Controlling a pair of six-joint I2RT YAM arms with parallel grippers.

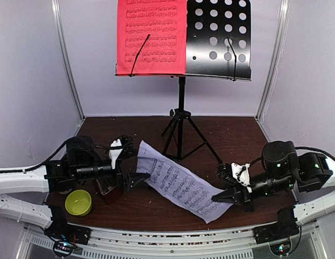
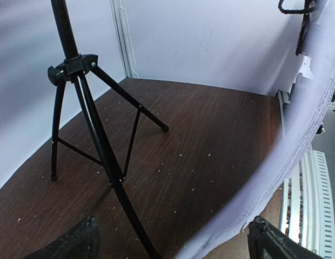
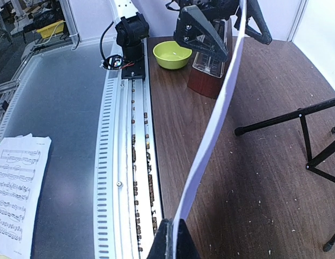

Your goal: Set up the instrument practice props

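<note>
Left arm: reaches in low from the left edge, its forearm lying nearly level over the worktop [image 1: 221, 135] and pointing toward the middle, the left gripper [image 1: 141, 179] at the near-left end of the white music sheet [image 1: 178, 182].
Left jaws: in the top view they meet the sheet's edge; in the left wrist view the two dark fingertips [image 2: 70, 244] stand apart with the sheet near the right one, so I cannot tell whether they pinch it.
Right arm: comes in low from the right edge, bent at the elbow, with the right gripper [image 1: 224, 198] pointing left at the sheet's near-right end.
Right jaws: pressed together on the sheet's edge, seen closely in the right wrist view, where the paper runs off edge-on in a curve.
White music sheet: hangs between the two grippers in front of the stand's legs, bowed, printed side up.
Music stand [image 1: 181, 116]: upright on its tripod at the middle of the worktop, perforated desk at the top.
Red music sheet [image 1: 151, 36]: rests on the left half of the desk, under a wire page-holder.
Metronome [image 3: 209, 67]: dark red, on the worktop beneath the left gripper, just beside the lime-green bowl [image 1: 78, 202].
Loose printed page [image 3: 16, 189]: lies on the grey surface beyond the worktop's rail.
</note>
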